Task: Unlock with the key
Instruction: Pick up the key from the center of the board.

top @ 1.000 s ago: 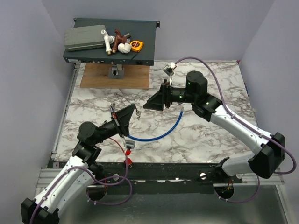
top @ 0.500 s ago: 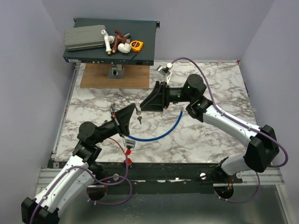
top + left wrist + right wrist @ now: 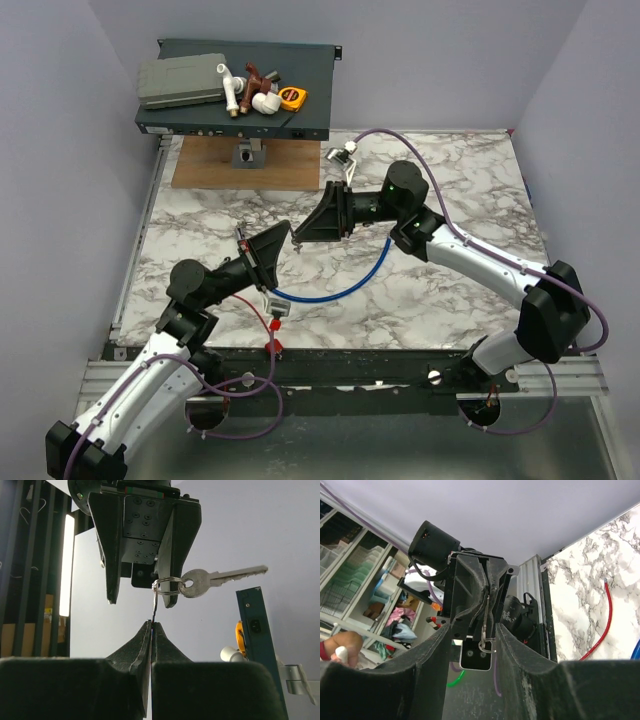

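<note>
Shifted toward 9 o'clock: right fingers, apart around silver keys.
Marble bench, lilac walls; left fingers clamping keys.

**Clearances above the marble surface.** At centre the left end effector and right end effector meet tip to tip. The right one's parted fingers flank the left one's closed tip. The gap between them is taken up by the pinched key, its ring and a hanging spare key. A blue cable and a red cord cross the near side. A wooden board and a dark case block the far left. The far right marble lies open.
</note>
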Motion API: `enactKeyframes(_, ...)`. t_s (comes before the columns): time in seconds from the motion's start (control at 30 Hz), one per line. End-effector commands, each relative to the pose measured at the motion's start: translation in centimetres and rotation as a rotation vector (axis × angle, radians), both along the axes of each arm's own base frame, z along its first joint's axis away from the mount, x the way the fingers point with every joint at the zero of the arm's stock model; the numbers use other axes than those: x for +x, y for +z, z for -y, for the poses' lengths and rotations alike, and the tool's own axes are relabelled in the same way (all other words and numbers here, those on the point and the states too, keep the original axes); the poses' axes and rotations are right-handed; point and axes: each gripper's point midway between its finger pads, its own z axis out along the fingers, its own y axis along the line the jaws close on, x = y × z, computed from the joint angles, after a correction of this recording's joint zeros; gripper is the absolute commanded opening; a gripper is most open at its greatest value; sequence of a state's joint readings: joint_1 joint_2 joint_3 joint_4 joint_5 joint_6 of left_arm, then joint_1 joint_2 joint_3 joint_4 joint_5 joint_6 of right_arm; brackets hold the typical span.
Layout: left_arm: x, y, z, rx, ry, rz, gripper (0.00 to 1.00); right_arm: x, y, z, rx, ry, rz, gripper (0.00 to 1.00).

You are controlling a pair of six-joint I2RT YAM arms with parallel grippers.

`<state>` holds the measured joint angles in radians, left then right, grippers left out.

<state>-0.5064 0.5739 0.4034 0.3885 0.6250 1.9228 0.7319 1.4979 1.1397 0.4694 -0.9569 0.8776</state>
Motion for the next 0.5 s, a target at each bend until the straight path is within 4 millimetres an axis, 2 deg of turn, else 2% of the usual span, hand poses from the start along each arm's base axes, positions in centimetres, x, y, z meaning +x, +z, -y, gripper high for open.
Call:
enactKeyframes(0.0,0.11,1.15,-0.19,-0.016,0.017,0.027,0.00,-0.79,0.42,-0.42,0.012,0.055,0.022,0.41)
enactKeyframes(0.17,0.74,1.17,-0.34,-0.020,0.044,0.027,0.00,-1.04,0.13,-0.57,0.015,0.087,0.005,0.41)
enactKeyframes(0.27,0.65,1.11,-0.34,-0.020,0.040,0.023,0.00,-1.07,-0.07,-0.75,0.017,0.100,-0.010,0.35)
enactKeyframes(0.37,0.72,0.91,-0.36,-0.015,0.046,0.022,0.00,-1.02,-0.03,-0.80,0.020,0.101,-0.015,0.21)
enactKeyframes(0.47,0.76,0.86,-0.43,-0.015,0.050,0.019,0.00,-0.86,-0.03,-0.85,0.022,0.091,-0.018,0.01)
